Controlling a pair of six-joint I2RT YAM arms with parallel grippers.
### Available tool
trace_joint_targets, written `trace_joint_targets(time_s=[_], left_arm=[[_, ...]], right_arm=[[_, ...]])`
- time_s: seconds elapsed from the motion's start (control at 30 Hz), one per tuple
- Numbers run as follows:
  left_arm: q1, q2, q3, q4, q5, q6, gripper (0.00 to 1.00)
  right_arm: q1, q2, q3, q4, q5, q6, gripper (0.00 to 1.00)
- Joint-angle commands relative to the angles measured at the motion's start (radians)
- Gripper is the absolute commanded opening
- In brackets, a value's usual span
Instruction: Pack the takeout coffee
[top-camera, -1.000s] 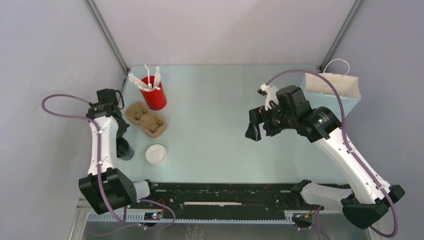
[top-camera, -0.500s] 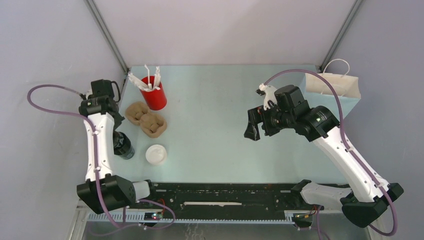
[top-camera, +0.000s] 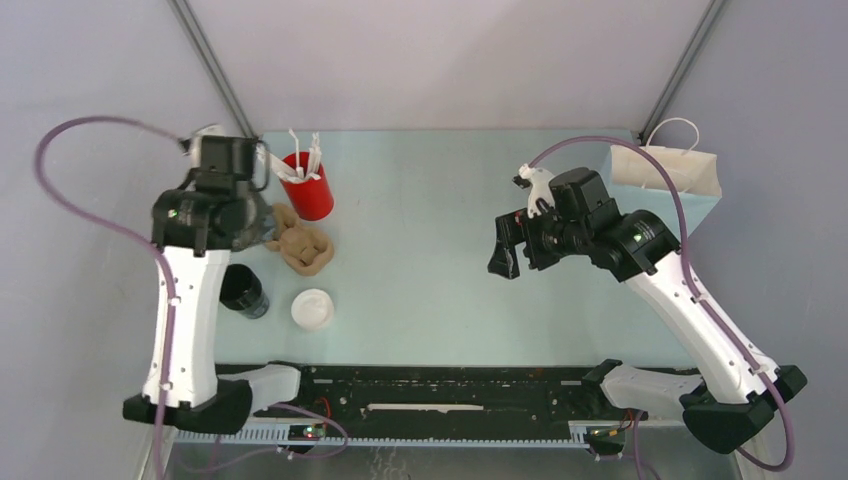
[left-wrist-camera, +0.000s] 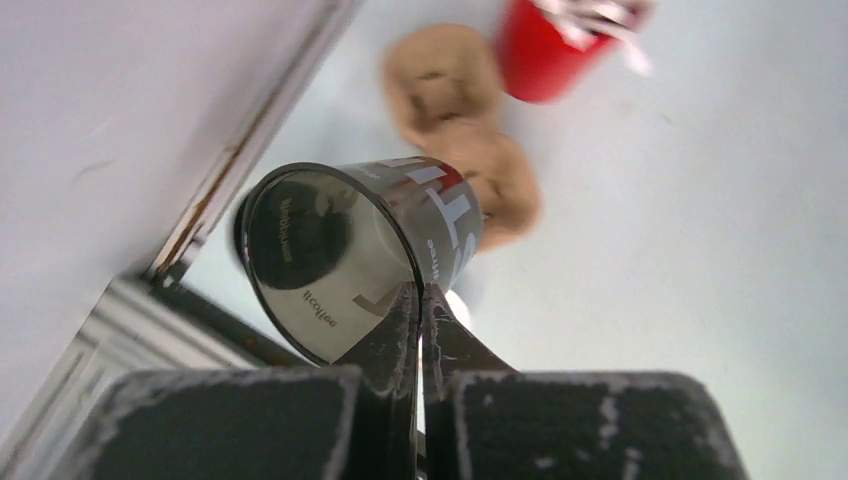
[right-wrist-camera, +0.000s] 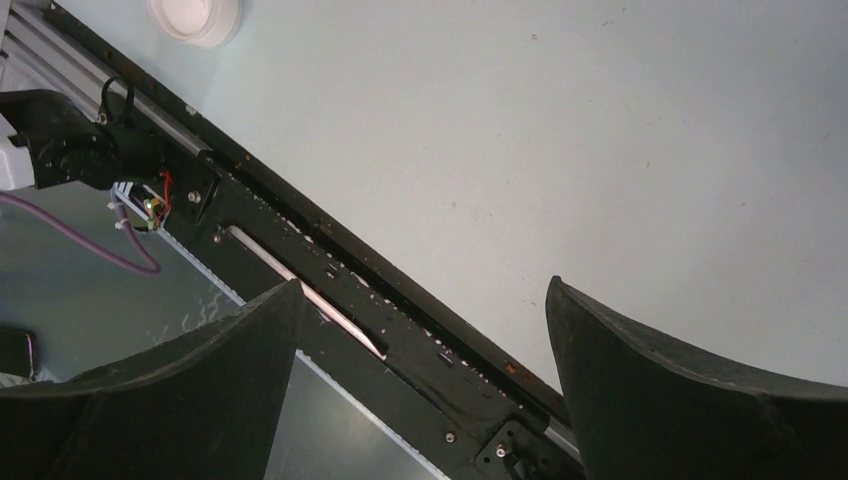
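The takeout coffee is a black cup (left-wrist-camera: 330, 250) without its lid, its open mouth tipped toward the left wrist camera. My left gripper (left-wrist-camera: 421, 290) is shut on the cup's rim, one finger inside the wall and one outside. From above, the cup (top-camera: 243, 290) shows up in the air by the pulp tray beside my left arm, which hides the fingers. The round white lid (top-camera: 312, 308) lies flat on the table just right of another black cup left standing. My right gripper (top-camera: 505, 250) hangs open and empty over the middle right, jaws wide apart (right-wrist-camera: 423, 282).
A brown pulp cup tray (top-camera: 305, 245) and a red cup of white cutlery (top-camera: 308, 185) stand behind the standing black cup. A white paper bag (top-camera: 667, 170) stands at the far right corner. The black rail (top-camera: 450, 385) runs along the near edge.
My left wrist has risen and swung toward the back over the tray, and its jaws have closed on the cup's rim. The cup has been lifted well up and toward the back with the gripper. The right arm has barely moved.
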Motion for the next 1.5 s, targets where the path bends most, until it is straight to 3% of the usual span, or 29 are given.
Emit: trace_joint_targets(time_s=[0.0,0.17,0.27,0.5,0.9,1.1,1.27,1.47], left_arm=[[-0.282,0.124,-0.016,0.103,-0.032,-0.04,0.0],[-0.525,0.386,0.05,0.232,0.029,0.027,0.0],[-0.607,0.532,0.112,0.302,0.104,0.067,0.0],[-0.76,0.774,0.198,0.368,0.138,0.139,0.0],[-0.851,0.84,0.134,0.329,0.066,0.131,0.0],[-0.891,0.862,0.111,0.344,0.003,0.152,0.07],[-0.9,0.86,0.085,0.349,0.007,0.162,0.16],[-0.902,0.792,0.07,0.35,0.03,0.169,0.4]], right_arm=[[-0.048,-0.015,0.056,-0.001,0.016,0.049,1.0],[-0.152,-0.051,0.096,-0.049,-0.008,0.104,1.0],[-0.178,-0.081,0.124,-0.096,0.029,0.115,1.0],[-0.186,-0.154,0.183,-0.175,0.087,0.184,1.0],[-0.186,-0.272,0.139,-0.186,0.095,0.329,1.0],[-0.186,-0.305,0.124,-0.181,0.098,0.367,1.0],[-0.186,-0.322,0.105,-0.17,0.101,0.389,1.0],[-0.185,-0.324,0.096,-0.155,0.101,0.397,1.0]])
